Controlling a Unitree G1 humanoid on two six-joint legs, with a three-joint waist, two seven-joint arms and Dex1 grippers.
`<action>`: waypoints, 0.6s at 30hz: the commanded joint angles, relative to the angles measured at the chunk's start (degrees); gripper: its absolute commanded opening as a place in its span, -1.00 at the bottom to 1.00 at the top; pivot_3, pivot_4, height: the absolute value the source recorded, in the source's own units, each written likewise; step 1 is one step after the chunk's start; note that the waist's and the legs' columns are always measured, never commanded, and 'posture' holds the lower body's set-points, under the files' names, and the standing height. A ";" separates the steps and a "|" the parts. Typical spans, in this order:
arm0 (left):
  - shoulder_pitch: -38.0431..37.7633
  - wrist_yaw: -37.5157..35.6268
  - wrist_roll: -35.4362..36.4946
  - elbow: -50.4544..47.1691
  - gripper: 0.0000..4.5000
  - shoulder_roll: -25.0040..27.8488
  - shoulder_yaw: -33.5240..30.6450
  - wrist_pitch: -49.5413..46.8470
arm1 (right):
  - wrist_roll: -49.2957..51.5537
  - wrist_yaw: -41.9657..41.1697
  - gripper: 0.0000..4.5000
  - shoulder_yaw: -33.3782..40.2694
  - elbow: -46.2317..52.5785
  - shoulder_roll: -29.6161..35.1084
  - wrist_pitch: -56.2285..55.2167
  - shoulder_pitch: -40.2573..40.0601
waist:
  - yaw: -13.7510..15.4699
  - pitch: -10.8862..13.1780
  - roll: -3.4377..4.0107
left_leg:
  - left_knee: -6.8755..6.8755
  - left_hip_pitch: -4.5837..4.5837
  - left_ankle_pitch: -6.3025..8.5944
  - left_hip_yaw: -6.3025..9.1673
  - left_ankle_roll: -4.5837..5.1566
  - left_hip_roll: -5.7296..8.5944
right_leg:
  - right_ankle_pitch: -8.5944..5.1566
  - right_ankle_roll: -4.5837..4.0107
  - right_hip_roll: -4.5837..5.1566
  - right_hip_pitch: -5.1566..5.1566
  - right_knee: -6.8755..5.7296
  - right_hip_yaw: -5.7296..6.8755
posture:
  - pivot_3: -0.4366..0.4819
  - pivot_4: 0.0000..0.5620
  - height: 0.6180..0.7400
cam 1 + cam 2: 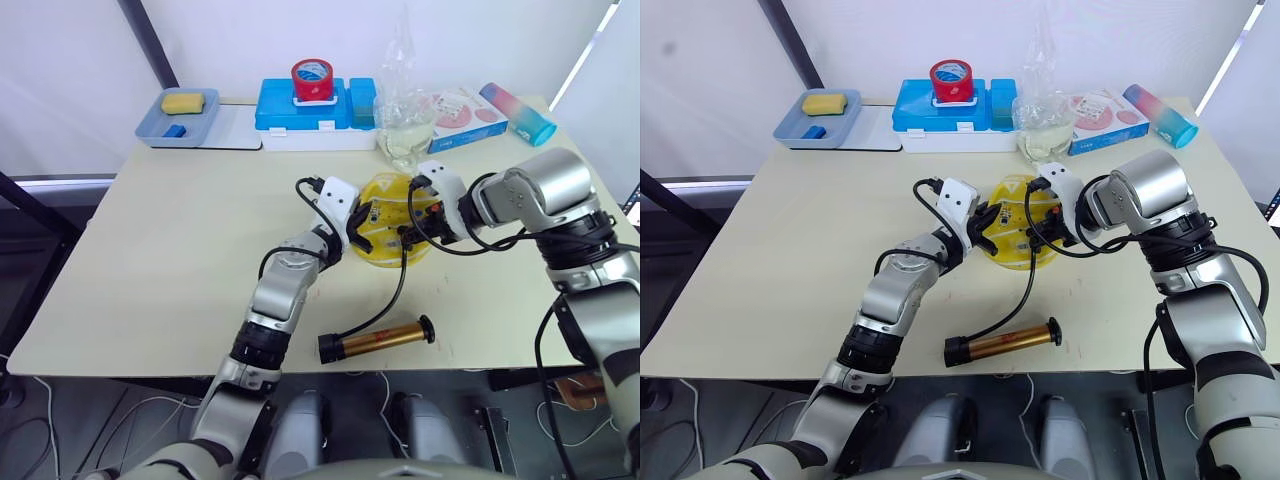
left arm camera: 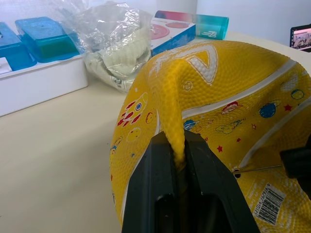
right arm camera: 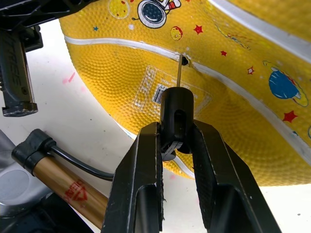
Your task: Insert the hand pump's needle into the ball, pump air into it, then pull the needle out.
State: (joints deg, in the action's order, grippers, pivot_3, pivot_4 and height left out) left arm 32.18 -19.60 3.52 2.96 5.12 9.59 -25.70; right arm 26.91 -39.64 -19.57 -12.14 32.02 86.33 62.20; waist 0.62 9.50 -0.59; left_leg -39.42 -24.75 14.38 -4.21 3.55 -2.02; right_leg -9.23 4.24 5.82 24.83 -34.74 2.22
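The ball (image 1: 392, 200), yellow, saggy and dented, lies mid-table. My left gripper (image 2: 177, 162) is shut on a raised fold of the ball (image 2: 209, 97) at its left side. My right gripper (image 3: 176, 141) is shut on the black fitting (image 3: 176, 104) of the needle (image 3: 180, 70), at the ball's right side. The needle's tip touches the valve hole (image 3: 186, 61) on a white seam, with most of the shaft still outside. The hand pump (image 1: 385, 340) lies near the table's front edge, its black hose (image 1: 397, 285) running up to the fitting.
At the table's back stand a blue box (image 1: 305, 110) with a red tape roll (image 1: 312, 79), a blue tray (image 1: 185, 125) with a yellow sponge, a clear plastic bag (image 1: 405, 120), a pink box (image 1: 465, 115) and a gradient-coloured tube (image 1: 517, 113).
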 commanded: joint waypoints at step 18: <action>-0.61 0.59 -0.54 1.71 -0.97 0.06 -0.21 1.03 | -2.00 0.29 -0.86 -1.66 -1.51 1.97 -1.21 -0.26 | 0.08 0.00 0.00 | 0.00 0.00 0.00 0.00 0.00 0.00 | 0.00 0.00 0.01 0.00 0.01 0.00 | -0.05 -0.47 0.99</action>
State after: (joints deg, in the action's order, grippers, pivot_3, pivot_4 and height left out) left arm 31.90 -19.54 3.50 3.51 5.20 9.50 -24.61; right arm 26.70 -40.10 -20.99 -13.38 32.70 84.85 62.19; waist 0.70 9.50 -0.58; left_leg -39.42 -24.75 14.38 -4.21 3.55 -2.02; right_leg -9.23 4.23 5.83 24.83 -34.73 2.22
